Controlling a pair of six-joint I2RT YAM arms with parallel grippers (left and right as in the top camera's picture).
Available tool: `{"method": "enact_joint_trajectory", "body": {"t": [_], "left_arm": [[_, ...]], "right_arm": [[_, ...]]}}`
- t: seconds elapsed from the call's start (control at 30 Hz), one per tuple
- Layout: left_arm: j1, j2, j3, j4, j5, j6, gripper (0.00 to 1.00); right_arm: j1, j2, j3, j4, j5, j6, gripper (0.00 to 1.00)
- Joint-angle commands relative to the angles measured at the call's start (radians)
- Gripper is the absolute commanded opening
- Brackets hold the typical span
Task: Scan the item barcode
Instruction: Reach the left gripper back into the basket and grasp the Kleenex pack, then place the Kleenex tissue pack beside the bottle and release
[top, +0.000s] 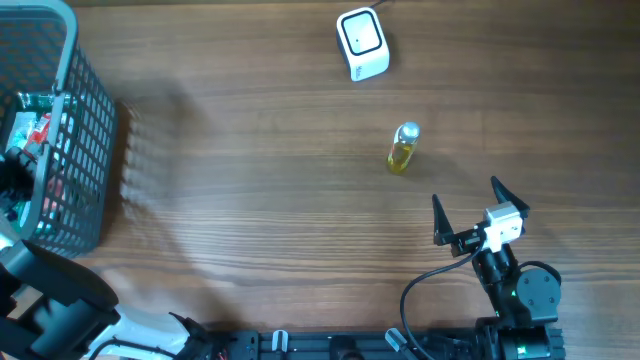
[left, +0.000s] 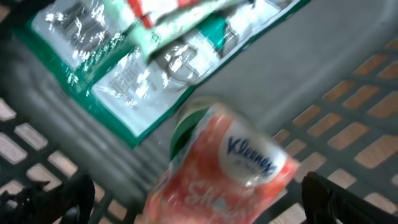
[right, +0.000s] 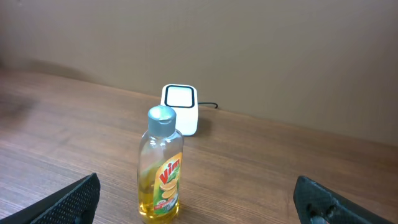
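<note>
Wooden table (top: 250, 200), plain wall behind. Vim bottle (top: 403, 148) upright, right of centre; white scanner (top: 361, 43) well apart at its 11 o'clock. Right gripper (top: 466, 192) at the bottle's 5 o'clock, jaws spread, holding nothing. Grey basket (top: 90, 150) at the table's 9 o'clock; inside it, left gripper (left: 202, 202) spread over a Kleenex pack (left: 242, 162), contact unclear.

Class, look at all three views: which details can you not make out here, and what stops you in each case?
Barcode on the Vim bottle: right wrist view shows only the logo side of the label; overhead it is too small.
Kleenex pack: blurred in the left wrist view, lower end cut off by the bottom edge.
Basket contents: overhead, the mesh wall and the left frame edge hide most of them.
</note>
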Motion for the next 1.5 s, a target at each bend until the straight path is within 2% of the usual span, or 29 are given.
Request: {"method": "enact_joint_trajectory", "body": {"t": [0.0, 0.17, 0.33, 0.4, 0.47, 0.5, 0.53, 0.7, 1.03, 1.1, 1.17, 1.23, 1.33, 1.47], "left_arm": [[-0.013, 0.013, -0.01, 0.019, 0.065, 0.043, 1.0], [-0.021, 0.076, -0.026, 0.015, 0.065, 0.043, 1.0], [-0.021, 0.095, -0.152, 0.118, 0.065, 0.042, 1.0], [-0.021, 0.095, -0.161, 0.145, 0.065, 0.042, 0.91], [-0.021, 0.095, -0.161, 0.156, 0.065, 0.042, 0.79], [-0.021, 0.095, -0.161, 0.155, 0.066, 0.042, 0.69], [-0.021, 0.095, -0.161, 0.155, 0.066, 0.042, 0.64], [-0.02, 0.066, -0.118, 0.153, 0.065, 0.038, 0.59], [-0.02, -0.163, 0.307, 0.145, 0.066, 0.033, 0.59], [-0.021, -0.222, 0.378, 0.145, 0.07, -0.051, 0.59], [-0.021, -0.285, 0.385, 0.142, 0.108, -0.156, 0.57], [-0.032, -0.327, 0.385, 0.112, 0.148, -0.207, 0.56], [-0.111, -0.381, 0.385, 0.038, 0.155, -0.224, 0.56], [-0.348, -0.412, 0.385, -0.092, 0.154, -0.224, 0.56]], "right_arm": [[-0.002, -0.005, -0.001, 0.003, 0.002, 0.005, 1.0], [-0.002, -0.005, -0.001, 0.003, 0.002, 0.004, 1.0], [-0.002, -0.005, -0.001, 0.003, 0.002, 0.005, 1.0], [-0.002, -0.005, -0.001, 0.003, 0.002, 0.005, 1.0], [-0.002, -0.005, -0.001, 0.003, 0.002, 0.005, 1.0], [-0.002, -0.005, -0.001, 0.003, 0.002, 0.005, 1.0], [-0.002, -0.005, -0.001, 0.003, 0.002, 0.005, 1.0], [-0.002, -0.005, -0.001, 0.003, 0.002, 0.005, 1.0], [-0.002, -0.005, -0.001, 0.003, 0.002, 0.005, 1.0], [-0.002, -0.005, -0.001, 0.003, 0.002, 0.004, 1.0], [-0.002, -0.005, -0.001, 0.003, 0.002, 0.005, 1.0], [-0.002, -0.005, -0.001, 0.003, 0.002, 0.005, 1.0], [-0.002, -0.005, -0.001, 0.003, 0.002, 0.004, 1.0], [-0.002, -0.005, -0.001, 0.003, 0.002, 0.004, 1.0]]}}
